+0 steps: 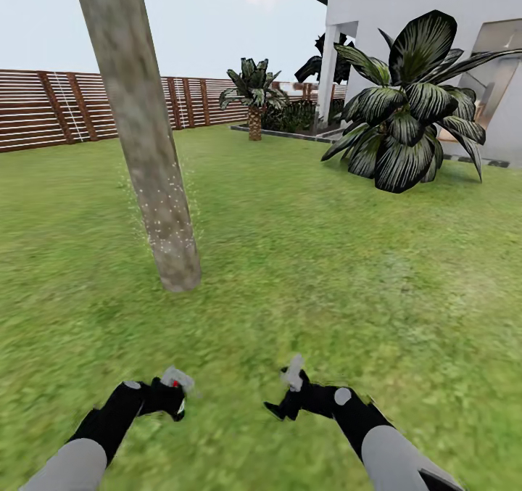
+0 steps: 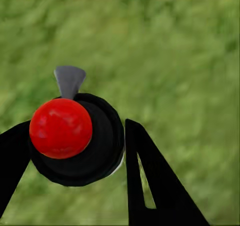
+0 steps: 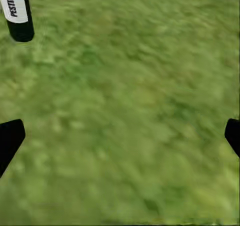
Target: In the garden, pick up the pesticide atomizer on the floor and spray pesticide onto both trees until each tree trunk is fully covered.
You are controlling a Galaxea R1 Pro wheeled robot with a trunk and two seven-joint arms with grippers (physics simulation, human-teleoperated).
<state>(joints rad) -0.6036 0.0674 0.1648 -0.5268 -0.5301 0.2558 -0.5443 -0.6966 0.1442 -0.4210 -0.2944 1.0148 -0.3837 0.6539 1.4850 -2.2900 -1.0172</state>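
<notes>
- The pesticide atomizer is held in the left tool: in the left wrist view the round dark bottle with its red top sits between the two black fingers, which are closed against its sides.
- In the head view the atomizer is seen low at the left, only its small red top and a bit of the bottle showing at the left tool; the tree trunk stands ahead and a little left, well apart.
- Fine pale specks are seen on and around the lower trunk.
- The bottle is judged light, rigid and smooth-sided, so slipping or twisting in the grip is the likely fault; the round body below the head is the sensible place to be held.
- The right tool hangs empty over the grass, its fingertips spread wide.
- In the right wrist view the labelled lower end of the bottle is seen off to one side.
</notes>
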